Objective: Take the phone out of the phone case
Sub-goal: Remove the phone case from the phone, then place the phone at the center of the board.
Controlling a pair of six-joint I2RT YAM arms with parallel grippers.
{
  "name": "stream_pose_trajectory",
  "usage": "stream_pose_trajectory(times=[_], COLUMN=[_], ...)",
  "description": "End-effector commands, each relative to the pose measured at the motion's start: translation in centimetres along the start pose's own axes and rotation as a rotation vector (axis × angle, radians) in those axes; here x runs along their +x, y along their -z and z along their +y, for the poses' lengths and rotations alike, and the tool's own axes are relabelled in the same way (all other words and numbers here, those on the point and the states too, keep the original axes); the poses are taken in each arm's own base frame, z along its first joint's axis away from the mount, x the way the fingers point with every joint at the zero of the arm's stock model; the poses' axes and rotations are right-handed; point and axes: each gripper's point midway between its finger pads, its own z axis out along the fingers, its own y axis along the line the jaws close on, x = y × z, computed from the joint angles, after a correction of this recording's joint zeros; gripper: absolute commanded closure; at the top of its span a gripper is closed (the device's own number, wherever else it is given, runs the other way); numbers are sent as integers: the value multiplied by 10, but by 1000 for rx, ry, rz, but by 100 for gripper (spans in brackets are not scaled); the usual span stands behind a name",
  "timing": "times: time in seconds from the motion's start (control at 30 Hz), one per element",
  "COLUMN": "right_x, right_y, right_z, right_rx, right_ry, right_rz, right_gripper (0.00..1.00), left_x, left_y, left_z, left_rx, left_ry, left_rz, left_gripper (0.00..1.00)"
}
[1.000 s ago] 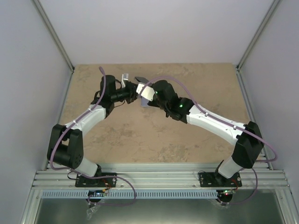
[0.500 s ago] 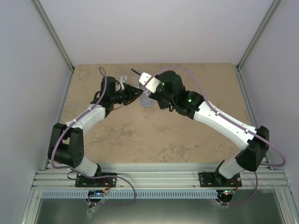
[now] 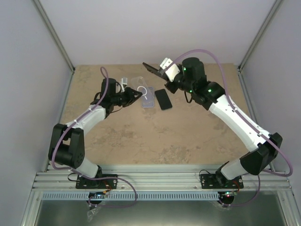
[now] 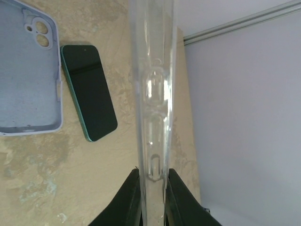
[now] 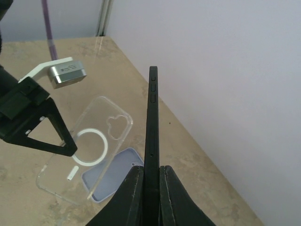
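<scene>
Looking on from beside the rig, I'd say the separation is done. The phone (image 5: 153, 117) stands edge-on in the right claw (image 5: 151, 173), and the clear case (image 4: 153, 89) is in the left claw (image 4: 153, 178), the two well apart with open air between them.

The phone reads as a stiff, dense slab with slick faces. It is the sort of thing that would slide out of a light pinch and crack if dropped. The sensible hold is across the two broad faces near one end, clear of the side buttons. That is how the right claw has it: fingers closed to a narrow gap, one on each face at the near end. Most of the phone's length sticks out past the fingertips.

The clear case looks light, thin and springy. Its rim would flex under a hard squeeze, so a gentle pinch should do. The left claw is closed on it at one end, with a finger either side of the shell, which runs straight out ahead of the tips.

Below and to one side of that claw, on the tabletop (image 3: 141, 136), lies a lilac case (image 4: 28, 70), empty and seemingly inside up. Just beside it is a second phone (image 4: 89, 92), dark with a green edge. Neither claw touches those.
</scene>
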Motion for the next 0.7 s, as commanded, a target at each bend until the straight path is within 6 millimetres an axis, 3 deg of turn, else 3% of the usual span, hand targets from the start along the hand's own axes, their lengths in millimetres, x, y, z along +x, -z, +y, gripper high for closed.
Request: stream_pose_trajectory(times=[0.0,0.13,0.3,0.53,0.67], right_x=[-17,16,72,155,178], right_y=[24,21,17,7,-4], right_z=[-25,-48,-74,-79,-78], right_rx=[-18,14,162,360,414], right_ry=[-103,-146,-74,115,163], right_rz=[-102,-61,42,201,219], right_gripper=[99,100,100,99,99], left_x=[-6,-10,-24,-48,-51], left_y=[-2,-2,5,19,17], left_z=[7,10,21,40,42], left_rx=[-34,-52,-87,-58,-62], left_ry=[-102,-167,-249,-234,-234], left_rz=[20,57,75,83,75], left_gripper=[100,100,100,100,100])
